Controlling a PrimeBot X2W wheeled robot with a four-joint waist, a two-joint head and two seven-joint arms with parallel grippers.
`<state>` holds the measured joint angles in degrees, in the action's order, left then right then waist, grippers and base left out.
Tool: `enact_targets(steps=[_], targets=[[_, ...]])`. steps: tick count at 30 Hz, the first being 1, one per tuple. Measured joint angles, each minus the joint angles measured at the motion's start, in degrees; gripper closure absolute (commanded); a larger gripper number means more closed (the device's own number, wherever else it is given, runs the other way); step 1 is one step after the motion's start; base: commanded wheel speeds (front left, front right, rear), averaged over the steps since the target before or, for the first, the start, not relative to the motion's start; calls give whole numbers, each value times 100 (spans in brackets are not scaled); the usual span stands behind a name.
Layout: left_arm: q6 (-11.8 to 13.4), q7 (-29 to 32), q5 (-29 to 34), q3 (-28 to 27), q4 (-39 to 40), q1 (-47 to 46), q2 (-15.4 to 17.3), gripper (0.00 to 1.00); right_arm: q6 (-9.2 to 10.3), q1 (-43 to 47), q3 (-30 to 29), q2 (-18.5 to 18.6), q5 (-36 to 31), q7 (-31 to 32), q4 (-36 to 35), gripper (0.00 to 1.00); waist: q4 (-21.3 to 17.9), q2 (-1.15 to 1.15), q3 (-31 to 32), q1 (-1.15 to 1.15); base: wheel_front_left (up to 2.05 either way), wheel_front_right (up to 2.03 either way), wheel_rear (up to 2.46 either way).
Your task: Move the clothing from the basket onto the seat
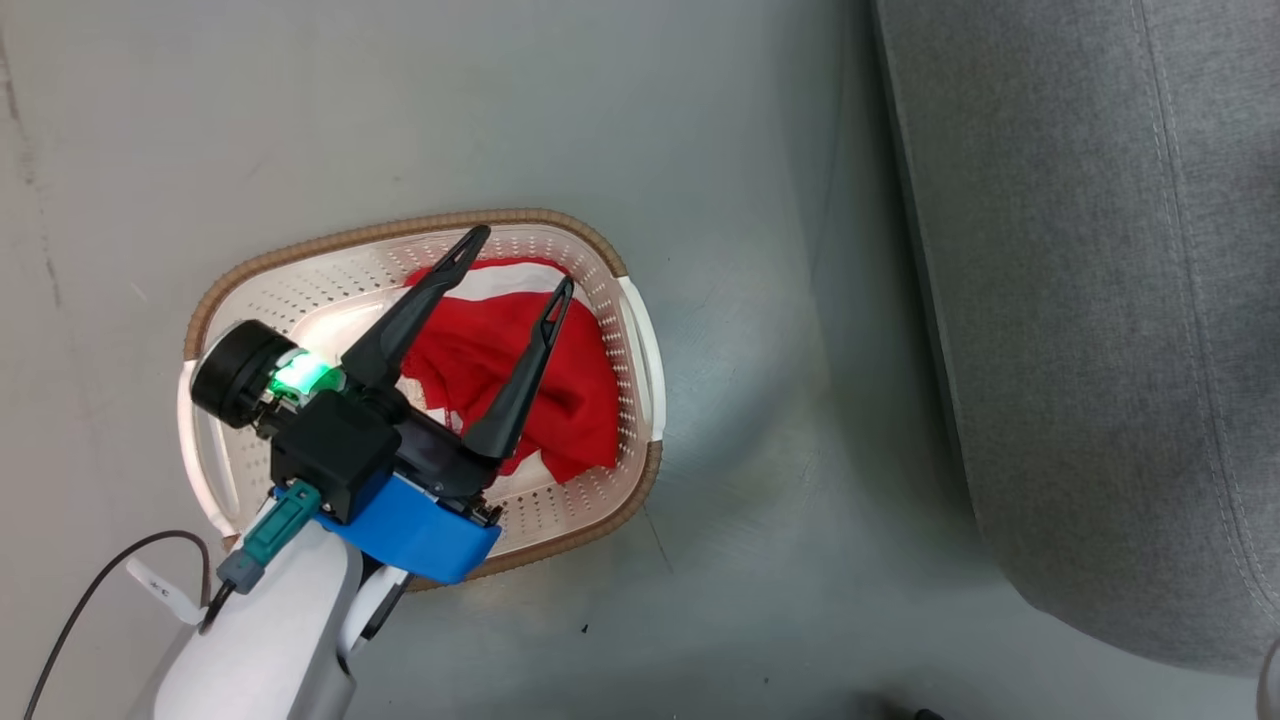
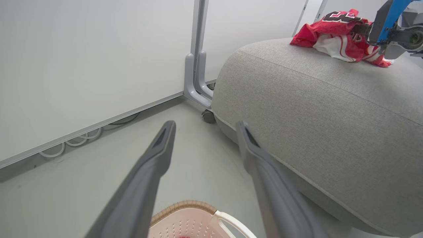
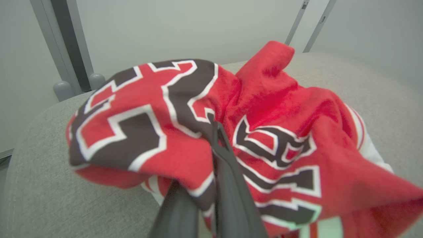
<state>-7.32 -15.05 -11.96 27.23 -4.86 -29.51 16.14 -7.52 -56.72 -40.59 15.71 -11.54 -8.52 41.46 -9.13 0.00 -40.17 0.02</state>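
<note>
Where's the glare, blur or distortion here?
Head view: blown-out glare on the basket wall beside the left tool, soft shadow along the seat. Right wrist view: clothing blurred near the lens. Left wrist view: evenly lit, no glare.

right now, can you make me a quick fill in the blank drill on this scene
1. The left tool hangs with jaws ____ above the cream perforated plastic basket.
2. The right tool is ____ on a red black-numbered garment lying on the grey fabric seat cushion.
3. Another red soft garment lies inside the ____.
Missing words: open; shut; basket.
</note>
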Motion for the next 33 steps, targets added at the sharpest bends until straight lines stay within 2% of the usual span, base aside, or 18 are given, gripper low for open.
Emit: enact_targets(steps=[4,5,6,7,8,9,15,23,33], targets=[[0,0,0,-74,-9,-10,-27,0,0,73,-162,-96,-166,-32,36,100,19,0,62,0,0,0,0],[0,0,0,-78,-23,-10,-41,0,0,75,-190,-101,-202,-31,36,91,19,0,88,0,0,0,0],[0,0,0,-82,-34,-10,-53,0,0,76,-213,-111,-243,-30,32,71,20,0,118,0,0,0,0],[0,0,0,-81,-56,-10,-68,0,0,87,-231,-125,-283,-30,26,57,22,0,153,0,0,0,0],[0,0,-3,-76,-76,-9,-90,0,0,108,-243,-146,-328,-23,21,20,26,0,192,0,0,0,0],[0,0,-10,-74,-93,-7,-104,0,0,144,-240,-165,-376,-18,8,0,30,0,237,-1,0,0,0],[0,-1,-158,-216,-314,193,-294,0,-1,463,224,-250,-303,24,81,0,55,0,658,-2,0,0,0],[0,-1,-348,-470,-661,767,-474,0,0,1139,1071,-232,-73,65,-16,0,68,0,1583,-3,0,0,0],[0,0,-517,-1069,-1046,1675,-789,0,0,2350,2207,-381,531,-13,-829,0,65,0,2843,-4,0,0,0]])
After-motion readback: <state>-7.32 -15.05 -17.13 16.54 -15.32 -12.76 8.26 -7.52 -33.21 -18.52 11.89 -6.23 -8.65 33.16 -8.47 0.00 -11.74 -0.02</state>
